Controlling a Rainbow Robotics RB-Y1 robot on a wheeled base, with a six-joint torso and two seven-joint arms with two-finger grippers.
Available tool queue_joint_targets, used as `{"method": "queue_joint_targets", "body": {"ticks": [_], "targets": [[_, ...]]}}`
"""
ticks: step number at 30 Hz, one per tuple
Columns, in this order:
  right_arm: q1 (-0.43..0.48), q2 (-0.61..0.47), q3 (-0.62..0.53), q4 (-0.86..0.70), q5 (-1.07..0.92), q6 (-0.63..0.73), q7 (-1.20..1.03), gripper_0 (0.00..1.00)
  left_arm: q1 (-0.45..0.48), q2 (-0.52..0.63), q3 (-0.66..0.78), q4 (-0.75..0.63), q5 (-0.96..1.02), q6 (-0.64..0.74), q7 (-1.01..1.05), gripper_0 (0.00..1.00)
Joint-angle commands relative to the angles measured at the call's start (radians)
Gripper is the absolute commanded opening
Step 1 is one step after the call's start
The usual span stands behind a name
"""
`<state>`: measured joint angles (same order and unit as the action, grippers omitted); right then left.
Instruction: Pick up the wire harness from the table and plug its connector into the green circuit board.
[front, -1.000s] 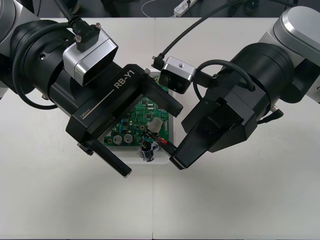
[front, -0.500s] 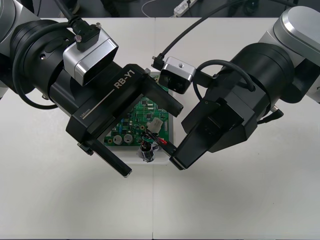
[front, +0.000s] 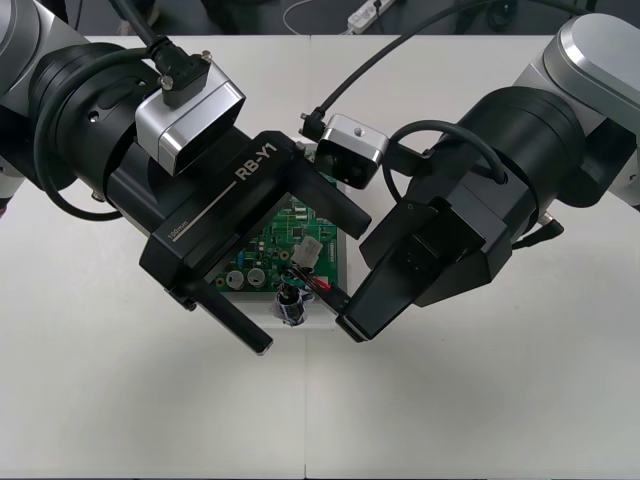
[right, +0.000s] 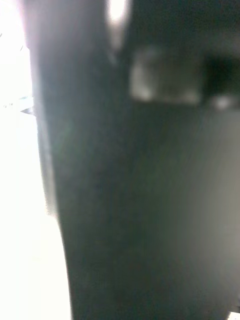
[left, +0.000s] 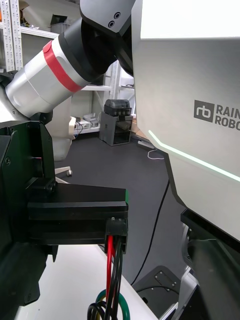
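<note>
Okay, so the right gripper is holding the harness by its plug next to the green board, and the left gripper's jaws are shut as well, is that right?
Not quite. The left gripper has its jaws wide open, one to each side of the green board, as the front view shows. The rest holds: the right gripper holds the harness by its plug next to the board.

The circuit board (front: 280, 240) is green with small silver and white parts, on a white base (front: 318, 318) over the plain pale worktop (front: 480, 400). The wire harness (left: 112, 270) has red, black and green wires below a black plug (left: 116, 229). The left hand (front: 311, 283) and right hand (front: 342, 305) are black, and the right arm (left: 35, 82) is silver with a red ring.
</note>
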<state>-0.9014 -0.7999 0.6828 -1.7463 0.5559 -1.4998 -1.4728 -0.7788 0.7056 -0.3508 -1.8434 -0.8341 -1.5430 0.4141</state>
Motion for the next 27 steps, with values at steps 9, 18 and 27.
{"method": "queue_joint_targets", "body": {"ticks": [9,18,27], "targets": [[-0.045,0.018,0.009,-0.028,-0.019,0.006,0.003,0.0,-0.048,-0.024,-0.03,-0.022,-0.002,-0.028,-0.057,0.03],[-0.045,0.018,0.009,-0.028,-0.019,0.007,0.003,0.0,-0.046,-0.024,-0.03,-0.022,0.012,-0.028,-0.055,0.0],[-0.045,0.018,0.008,-0.03,-0.017,0.006,0.003,0.0,-0.046,-0.024,-0.03,-0.016,0.015,-0.028,-0.057,0.0]]}}
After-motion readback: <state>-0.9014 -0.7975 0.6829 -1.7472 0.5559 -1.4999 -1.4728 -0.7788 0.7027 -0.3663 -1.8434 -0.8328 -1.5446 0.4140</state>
